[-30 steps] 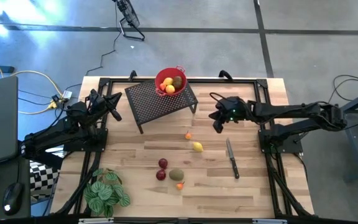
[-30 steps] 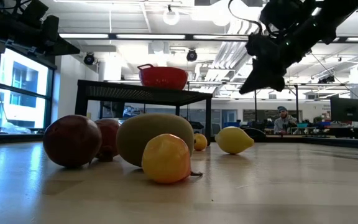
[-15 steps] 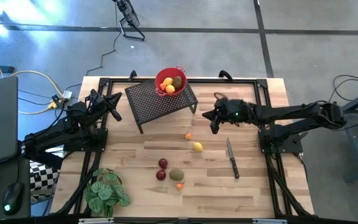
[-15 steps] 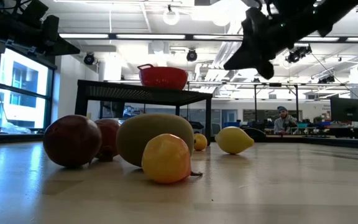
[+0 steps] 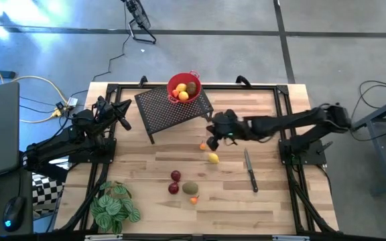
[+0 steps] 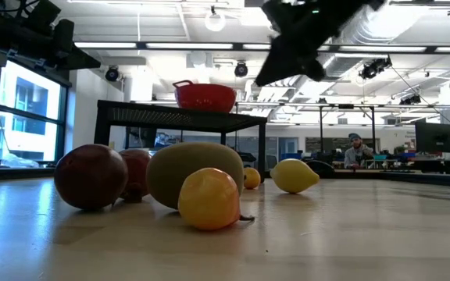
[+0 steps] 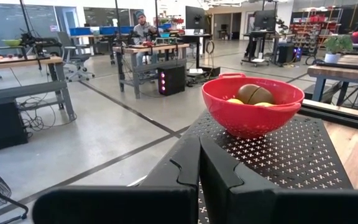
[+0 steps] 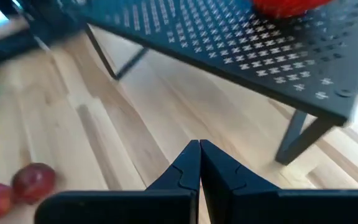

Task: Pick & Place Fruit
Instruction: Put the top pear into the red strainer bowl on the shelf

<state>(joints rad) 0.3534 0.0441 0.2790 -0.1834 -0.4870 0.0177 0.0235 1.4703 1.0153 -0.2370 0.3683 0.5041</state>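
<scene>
A: What is found nearest the table's front edge?

B: A leafy plant (image 5: 115, 206) is seen at the near left corner. Just beyond it, toward the middle, a cluster of fruit is laid on the table (image 5: 273, 201): a tiny orange piece (image 5: 194, 199), an olive-green oval (image 5: 190, 188) and two dark red balls (image 5: 174, 182). A knife (image 5: 250, 171) is lying to the right of them, well apart.

A: And farther in?

B: A yellow lemon (image 5: 213, 158) is placed near the middle, with a small orange fruit (image 5: 202, 146) just beyond it. The right gripper (image 5: 213, 142) is held above the table beside these two, its fingers (image 8: 191, 163) pressed together with nothing between them.

A: What is at the far side?

B: A black mesh stand (image 5: 173, 107) is set there, and a red bowl (image 5: 183, 88) with several fruits already inside it is carried on the stand's far end. The left gripper (image 7: 199, 163) is parked at the stand's left, fingers closed together and empty, facing the bowl.

A: What could be spoiled from here?

B: If the right gripper is lowered with its fingers closed, the lemon or the small orange fruit would probably be knocked and rolled away, since both are round. If the fingers are opened late, a fruit could be pushed toward the stand's legs. The stand's edge is close by, so it could be struck when a fruit is lifted to the bowl.
</scene>
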